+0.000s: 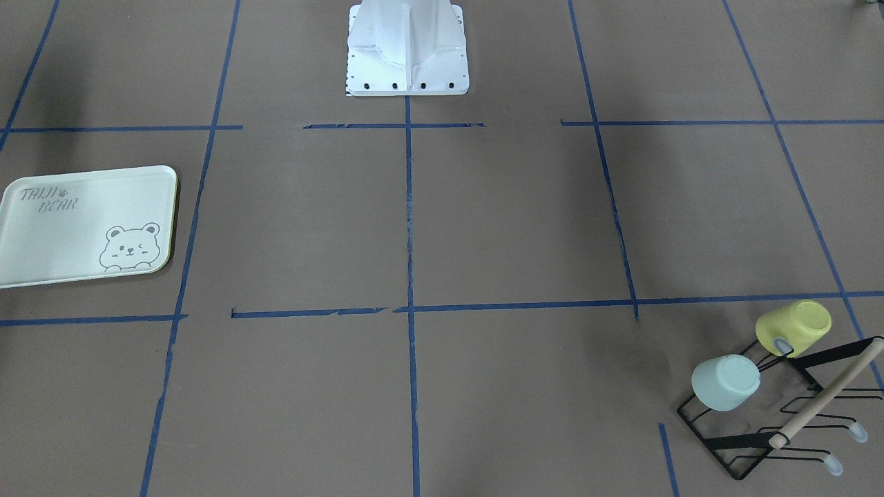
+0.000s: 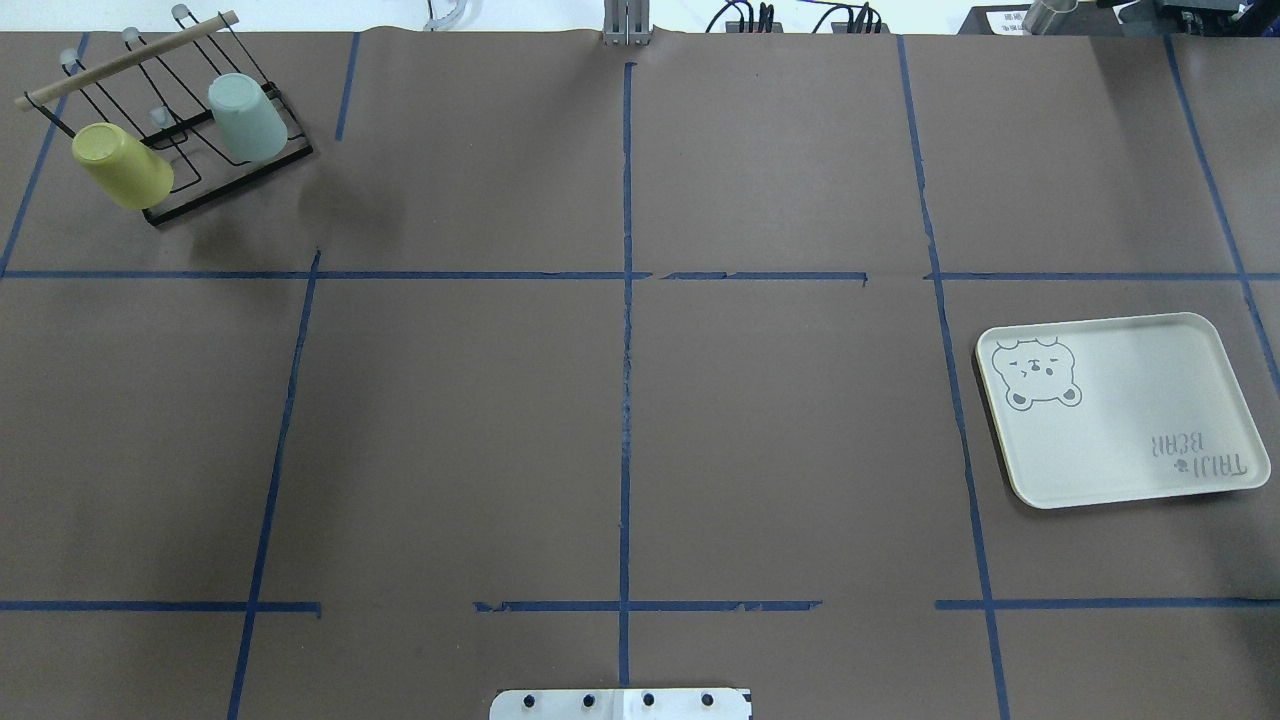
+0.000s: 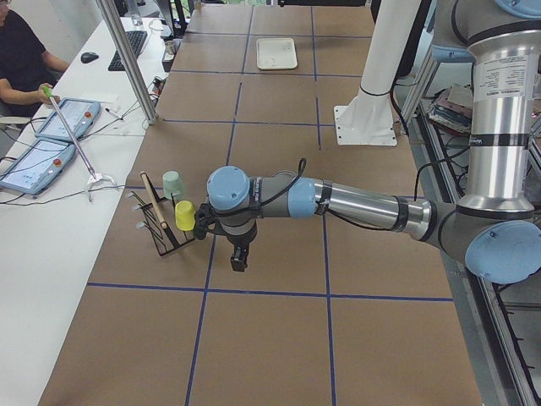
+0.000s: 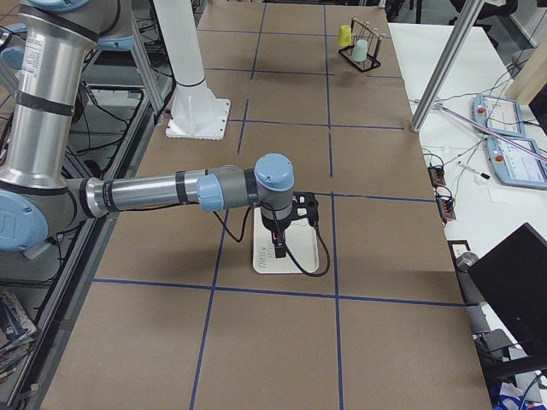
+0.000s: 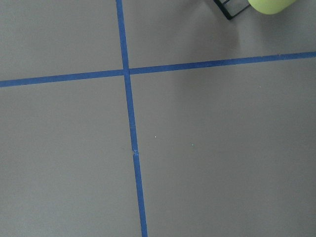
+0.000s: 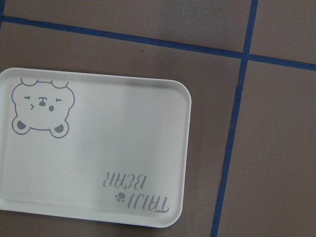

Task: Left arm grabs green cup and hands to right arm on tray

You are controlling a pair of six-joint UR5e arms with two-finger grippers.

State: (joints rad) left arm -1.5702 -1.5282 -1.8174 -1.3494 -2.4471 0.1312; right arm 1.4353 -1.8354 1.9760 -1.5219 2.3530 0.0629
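Observation:
The green cup (image 1: pixel 725 383) hangs mouth-down and tilted on a black wire rack (image 2: pixel 230 185), beside a yellow-green cup (image 1: pixel 794 326). The green cup also shows in the overhead view (image 2: pixel 246 118) and the exterior left view (image 3: pixel 172 184). My left gripper (image 3: pixel 239 260) hangs above the table a little short of the rack; I cannot tell whether it is open or shut. My right gripper (image 4: pixel 279 250) hangs over the tray (image 4: pixel 267 263); I cannot tell its state either. The tray (image 2: pixel 1130 420) lies flat with nothing on it, and it fills the lower left of the right wrist view (image 6: pixel 98 148).
The white robot base (image 1: pixel 407 48) stands at the middle of the table's robot side. Blue tape lines grid the brown table. An operator (image 3: pixel 21 59) sits at a side desk with teach pendants (image 3: pixel 38 165). A corner of the yellow-green cup (image 5: pixel 270 5) shows in the left wrist view.

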